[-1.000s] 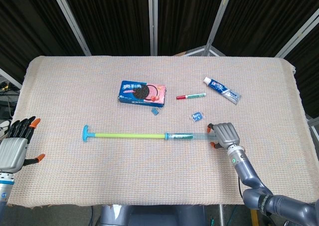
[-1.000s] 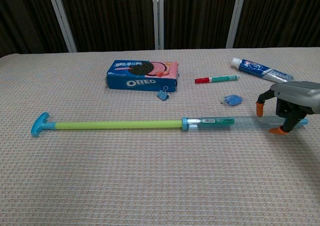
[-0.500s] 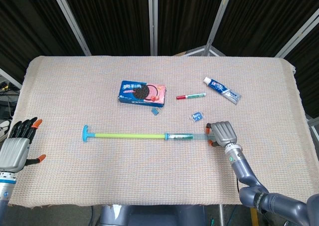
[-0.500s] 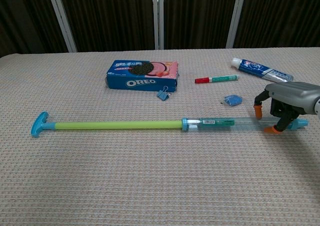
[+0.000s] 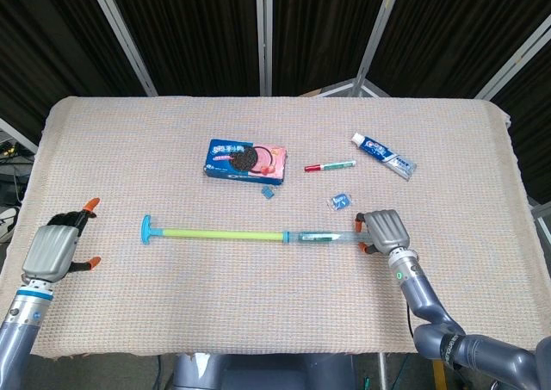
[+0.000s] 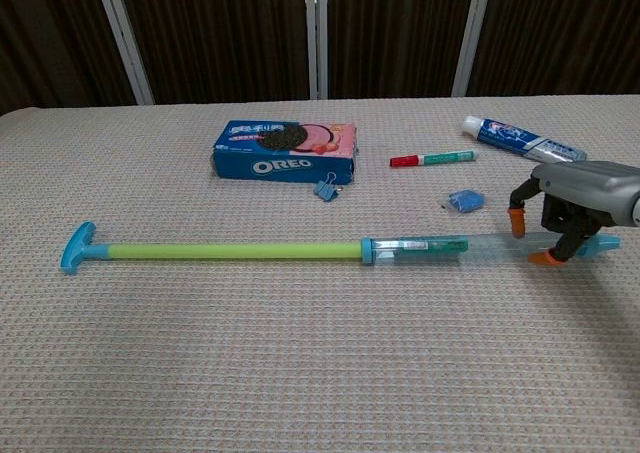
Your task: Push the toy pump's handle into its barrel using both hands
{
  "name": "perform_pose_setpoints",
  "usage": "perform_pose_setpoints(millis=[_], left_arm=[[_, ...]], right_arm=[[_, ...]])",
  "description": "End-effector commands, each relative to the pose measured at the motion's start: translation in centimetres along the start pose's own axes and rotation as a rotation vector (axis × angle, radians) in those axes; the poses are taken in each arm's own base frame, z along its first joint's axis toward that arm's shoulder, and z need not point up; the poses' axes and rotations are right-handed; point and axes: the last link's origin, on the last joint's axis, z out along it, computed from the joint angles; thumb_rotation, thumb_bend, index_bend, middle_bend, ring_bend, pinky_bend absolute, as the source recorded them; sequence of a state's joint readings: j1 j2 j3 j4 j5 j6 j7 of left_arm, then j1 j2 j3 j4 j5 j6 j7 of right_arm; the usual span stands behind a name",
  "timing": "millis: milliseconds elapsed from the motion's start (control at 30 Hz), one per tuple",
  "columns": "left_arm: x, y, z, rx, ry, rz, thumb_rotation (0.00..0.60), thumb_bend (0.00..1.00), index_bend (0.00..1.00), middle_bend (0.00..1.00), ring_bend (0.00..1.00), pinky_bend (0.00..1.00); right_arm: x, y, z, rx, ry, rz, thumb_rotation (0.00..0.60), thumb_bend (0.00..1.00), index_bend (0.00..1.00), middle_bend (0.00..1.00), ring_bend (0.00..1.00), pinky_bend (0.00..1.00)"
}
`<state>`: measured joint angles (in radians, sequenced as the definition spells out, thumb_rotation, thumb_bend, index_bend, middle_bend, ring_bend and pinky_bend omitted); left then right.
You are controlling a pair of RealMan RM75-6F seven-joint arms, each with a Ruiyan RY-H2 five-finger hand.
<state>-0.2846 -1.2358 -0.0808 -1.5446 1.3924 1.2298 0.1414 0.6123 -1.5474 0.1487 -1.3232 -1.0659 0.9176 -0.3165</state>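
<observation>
The toy pump lies flat across the table. Its blue T-handle [image 5: 147,230] [image 6: 76,248] is at the left, on a long yellow-green rod [image 5: 222,233] [image 6: 230,250] drawn far out of the clear barrel [image 5: 327,235] [image 6: 450,245]. My right hand [image 5: 385,229] [image 6: 575,198] grips the barrel's right end, with orange fingertips [image 6: 517,216] on either side of it. My left hand [image 5: 60,248] hovers at the table's left edge, well left of the handle, fingers apart and holding nothing. The chest view does not show it.
Behind the pump lie an Oreo box [image 5: 245,159] [image 6: 285,150], a blue binder clip [image 5: 269,193], a red marker [image 5: 330,165], a toothpaste tube [image 5: 383,155] and a small blue object [image 5: 341,201] close to the right hand.
My left hand has moved in over the table's left edge, towards the handle. The right hand shifted slightly left on the barrel's end, and the pump slid a little left with it.
</observation>
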Motion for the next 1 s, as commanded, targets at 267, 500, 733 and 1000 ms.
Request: perform_pose_setpoints(millis=[267,500,733,1000], left_arm=[[-2.1,3.0,4.9,-0.105,-0.097,0.01,0.6,0.24,0.29,0.91,0.87,1.0],[-4.0,4.8,7.5,-0.117,-0.166,-0.001,0.6,0.33,0.38,0.92,0.87,1.0],[-5.5,5.3,8.6,-0.104,-0.202,-0.008,0.6,0.33,0.39,0.92,0.87,1.0],[-6.6,5.4,9.1,-0.103,-0.218,-0.022,0.6,0.36,0.39,0.92,0.87,1.0]], right_arm=[[0.0,0.0,-0.2,-0.012,-0.009,0.002,0.6,0.42,0.62,1.0,1.0,1.0],[0.2,0.1,-0.4,-0.016,-0.01,0.005,0.6,0.44,0.63,1.0,1.0,1.0],[0.4,-0.3,-0.4,-0.01,-0.008,0.007,0.6,0.44,0.63,1.0,1.0,1.0],[0.4,-0.6,-0.5,-0.003,-0.003,0.004,0.6,0.45,0.63,1.0,1.0,1.0]])
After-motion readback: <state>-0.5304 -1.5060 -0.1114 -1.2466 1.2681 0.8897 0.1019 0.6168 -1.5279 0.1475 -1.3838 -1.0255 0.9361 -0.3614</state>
